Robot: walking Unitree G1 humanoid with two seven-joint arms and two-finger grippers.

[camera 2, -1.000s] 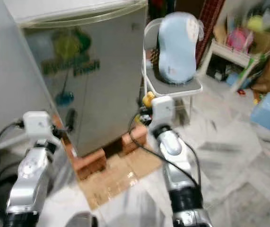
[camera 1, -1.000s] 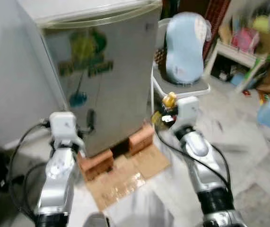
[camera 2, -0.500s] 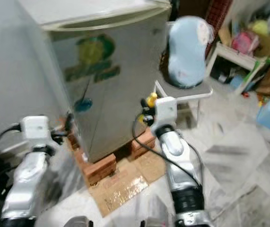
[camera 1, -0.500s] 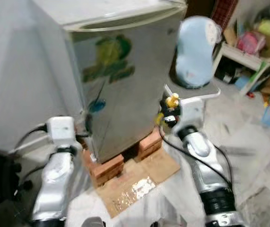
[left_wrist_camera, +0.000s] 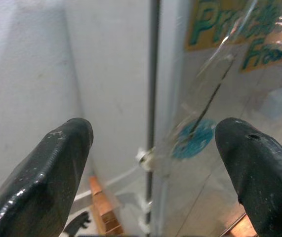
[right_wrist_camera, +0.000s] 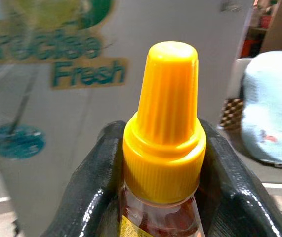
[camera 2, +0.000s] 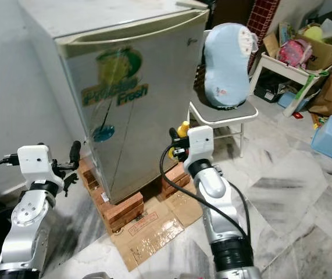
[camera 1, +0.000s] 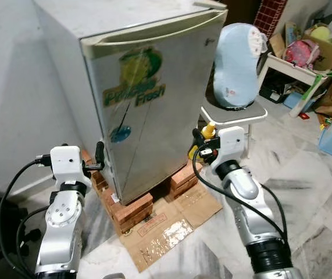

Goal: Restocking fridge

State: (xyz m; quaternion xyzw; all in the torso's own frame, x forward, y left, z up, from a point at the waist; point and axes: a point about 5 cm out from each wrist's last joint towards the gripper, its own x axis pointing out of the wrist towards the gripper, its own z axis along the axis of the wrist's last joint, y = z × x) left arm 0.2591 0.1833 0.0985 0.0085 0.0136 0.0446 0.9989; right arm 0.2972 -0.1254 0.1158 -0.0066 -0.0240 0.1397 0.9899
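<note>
Item 1. Small grey single-door fridge (camera 1: 148, 99) with a green and yellow "Fresh" sticker, door closed, standing on stacked red bricks (camera 1: 132, 207) over a flattened brown cardboard sheet (camera 1: 166, 224) on the marble floor.

Item 2. Clear squeeze bottle with a yellow ribbed cap (right_wrist_camera: 164, 123), reddish-brown contents. I had it clenched in the right claw (camera 1: 203, 142), which I held low, just beside the fridge's right front corner. The bottle was outside the fridge, not yet stocked.

Item 3. Left claw (left_wrist_camera: 150, 163), released and holding nothing, fingers spread wide. I had it near the fridge's left front edge, facing the door seam and apart from it.

Item 4. White chair (camera 2: 224, 113) carrying a pale blue cushion-like object (camera 2: 227, 58), just right of the fridge.

Risks I noted:
- The door was shut; the left claw could slip off the thin seam and fail to open it.
- Pulling hard could rock the fridge on the loose bricks.
- The door seemed hinged near the right claw, so a pull there might achieve nothing.
- The right arm was close to the chair and could knock it.
</note>
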